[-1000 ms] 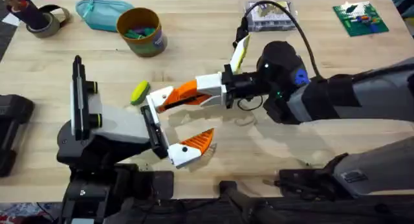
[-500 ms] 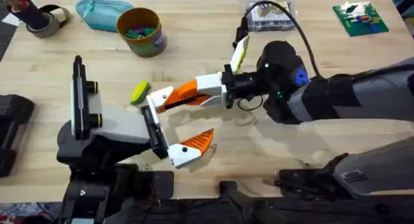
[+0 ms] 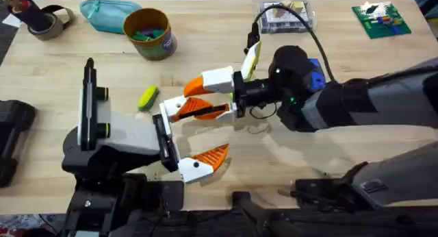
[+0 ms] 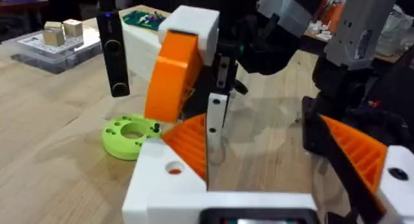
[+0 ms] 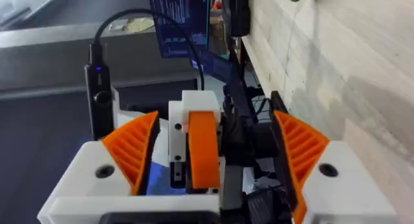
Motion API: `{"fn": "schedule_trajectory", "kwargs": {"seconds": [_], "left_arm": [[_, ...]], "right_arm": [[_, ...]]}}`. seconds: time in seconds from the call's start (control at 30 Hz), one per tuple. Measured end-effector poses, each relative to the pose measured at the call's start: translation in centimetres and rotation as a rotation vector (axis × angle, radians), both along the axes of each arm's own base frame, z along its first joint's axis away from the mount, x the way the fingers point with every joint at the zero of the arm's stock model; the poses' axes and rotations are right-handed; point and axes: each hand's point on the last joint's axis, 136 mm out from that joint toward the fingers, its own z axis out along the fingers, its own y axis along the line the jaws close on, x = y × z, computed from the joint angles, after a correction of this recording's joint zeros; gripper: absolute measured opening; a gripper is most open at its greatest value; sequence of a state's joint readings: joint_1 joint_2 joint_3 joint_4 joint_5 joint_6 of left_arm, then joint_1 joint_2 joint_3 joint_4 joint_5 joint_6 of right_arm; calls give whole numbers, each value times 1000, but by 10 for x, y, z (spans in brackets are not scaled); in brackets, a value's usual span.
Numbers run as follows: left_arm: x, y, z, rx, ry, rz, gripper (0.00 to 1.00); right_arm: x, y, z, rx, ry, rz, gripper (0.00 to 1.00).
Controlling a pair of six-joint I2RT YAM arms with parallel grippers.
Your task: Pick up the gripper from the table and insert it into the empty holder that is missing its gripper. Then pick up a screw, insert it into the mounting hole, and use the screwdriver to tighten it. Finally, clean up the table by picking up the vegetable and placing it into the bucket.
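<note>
The orange ribbed gripper [image 5: 204,153] [image 4: 193,143] sits against the white holder [image 3: 171,107] [image 5: 183,114], which is one finger of my left gripper [image 3: 220,131] [image 4: 259,130]. The left gripper stands open. A mounting hole [image 4: 173,167] shows in the holder's side. My right gripper [image 3: 191,98] [image 5: 215,130] is open, with one finger on each side of the holder. The yellow-green vegetable [image 3: 147,98] [image 4: 113,132] lies just beyond the holder. The mustard bucket [image 3: 161,46] stands at the back left. A bright-blue piece [image 3: 315,78], perhaps the screwdriver, peeks from behind the right wrist. The screw stands in a green ring.
Along the back edge are a teal pouch [image 3: 109,11], a tape roll [image 3: 48,21], a clear plastic box [image 3: 287,16] and a green circuit board [image 3: 380,19]. A black block [image 3: 14,134] sits at the left edge. A black cable [image 3: 321,45] arcs over the right wrist.
My right gripper was shut on the orange gripper at the holder and has opened; the piece stays at the holder. The left arm has shifted slightly.
</note>
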State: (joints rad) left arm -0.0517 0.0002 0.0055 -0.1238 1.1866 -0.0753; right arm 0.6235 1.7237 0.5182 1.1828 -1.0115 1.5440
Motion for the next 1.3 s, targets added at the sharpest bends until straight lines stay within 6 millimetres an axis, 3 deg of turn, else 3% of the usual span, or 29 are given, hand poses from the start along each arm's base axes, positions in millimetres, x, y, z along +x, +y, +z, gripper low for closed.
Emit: {"fn": "schedule_trajectory", "kwargs": {"seconds": [0.3, 0.5, 0.73, 0.93, 1.17, 1.3], "left_arm": [[0, 0, 0, 0, 0, 0, 991], [0, 0, 0, 0, 0, 0, 991], [-1, 0, 0, 0, 0, -3, 991], [-1, 0, 0, 0, -1, -6, 991], [-1, 0, 0, 2, -6, -7, 991], [-1, 0, 0, 2, -6, -8, 991]], "right_arm": [[2, -1, 0, 0, -3, -5, 995], [23, -20, 5, -8, -26, -72, 996], [59, -73, 1, -141, -37, -222, 996], [87, -119, 36, -290, -151, -321, 996], [77, -174, 79, -586, -331, -368, 997], [65, -196, 82, -767, -390, -334, 997]]}}
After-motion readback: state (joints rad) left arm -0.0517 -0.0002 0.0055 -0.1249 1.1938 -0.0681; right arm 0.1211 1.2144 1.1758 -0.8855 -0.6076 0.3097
